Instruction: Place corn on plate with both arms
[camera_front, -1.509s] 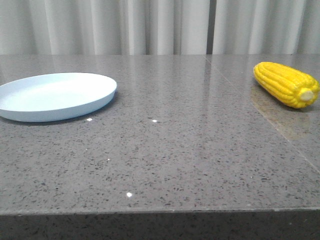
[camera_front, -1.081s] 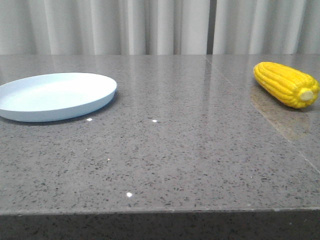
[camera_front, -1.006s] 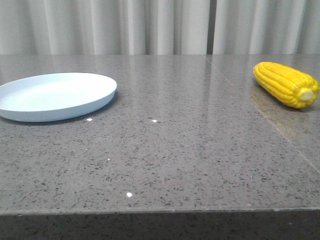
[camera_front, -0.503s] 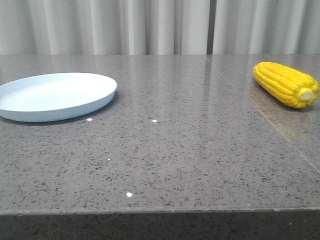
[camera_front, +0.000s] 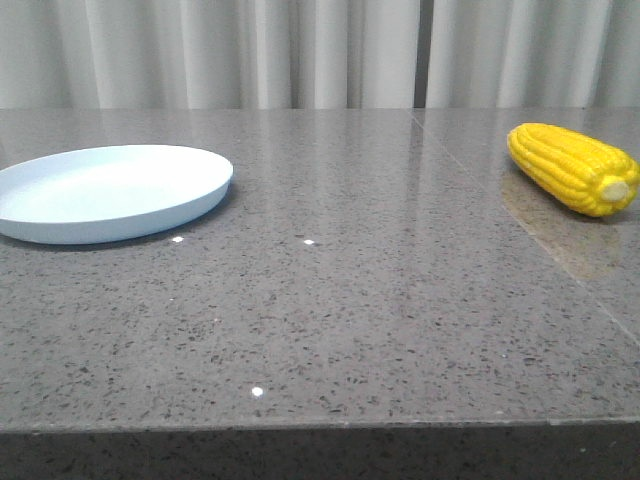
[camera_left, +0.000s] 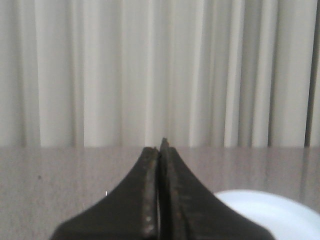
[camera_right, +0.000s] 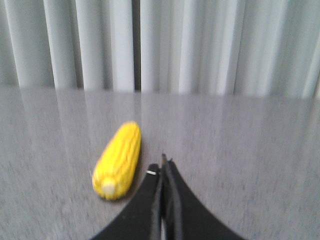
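The yellow corn (camera_front: 571, 167) lies on the grey stone table at the far right, its pale stub end facing the front. It also shows in the right wrist view (camera_right: 119, 159), just beside my right gripper (camera_right: 163, 165), which is shut and empty. The pale blue plate (camera_front: 108, 192) sits empty at the far left of the table. Part of the plate shows in the left wrist view (camera_left: 275, 212), beside my left gripper (camera_left: 159, 150), which is shut and empty. Neither gripper shows in the front view.
The grey speckled table (camera_front: 350, 300) has its front edge near the bottom of the front view. Pale curtains (camera_front: 300, 50) hang behind the table.
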